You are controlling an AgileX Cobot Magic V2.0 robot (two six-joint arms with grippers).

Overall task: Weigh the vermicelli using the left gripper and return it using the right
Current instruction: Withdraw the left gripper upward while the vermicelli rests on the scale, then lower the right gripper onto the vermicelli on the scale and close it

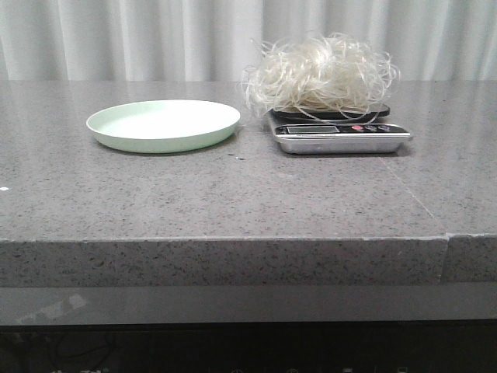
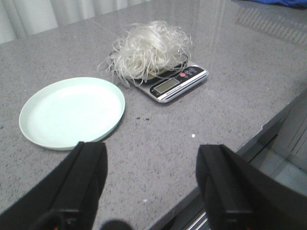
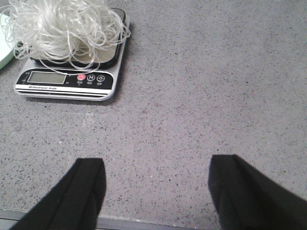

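The vermicelli [image 1: 320, 74], a fluffy whitish tangle, lies on top of a small silver kitchen scale [image 1: 340, 137] at the back right of the table. It also shows in the left wrist view [image 2: 148, 49] and the right wrist view [image 3: 62, 28]. The pale green plate [image 1: 163, 124] stands empty to the left of the scale. My left gripper [image 2: 152, 153] is open and empty, near the table's front edge, short of the plate [image 2: 72, 112]. My right gripper [image 3: 158, 167] is open and empty, near the front edge, short of the scale [image 3: 67, 79]. Neither gripper shows in the front view.
The grey speckled stone table [image 1: 233, 194] has a seam [image 1: 446, 233] near its front right. A pale curtain [image 1: 155, 39] hangs behind the table. The table's front edge lies close under both grippers.
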